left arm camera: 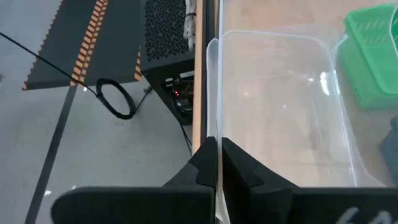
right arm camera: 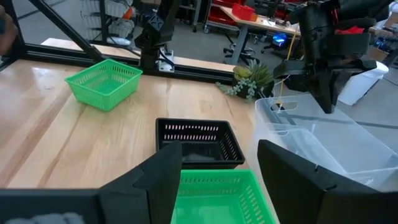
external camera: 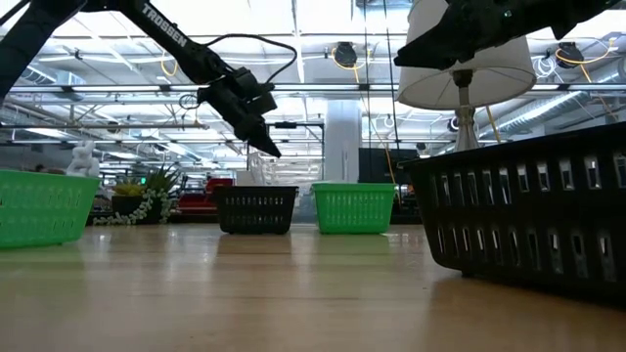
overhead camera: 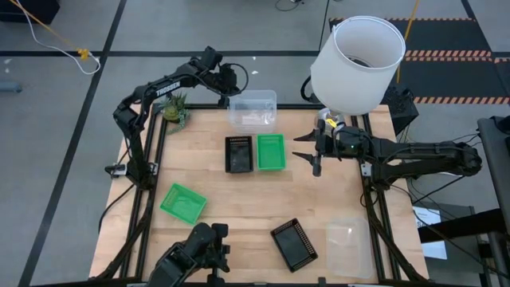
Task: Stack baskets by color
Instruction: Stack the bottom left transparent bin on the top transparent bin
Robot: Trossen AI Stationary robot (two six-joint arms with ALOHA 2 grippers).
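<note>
Table: pale wood, smooth satin finish. Clear basket: glossy see-through plastic. Green basket (mesh-walled): bright plastic.

high: overhead | low: tabletop level | 2 wrists: close, share table

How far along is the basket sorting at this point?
No same-colour stack looks finished. In hand: the left tool is shut on the clear basket's rim at the far edge. The right tool hangs open over the middle green basket. Left: another green, two black, one clear.
</note>
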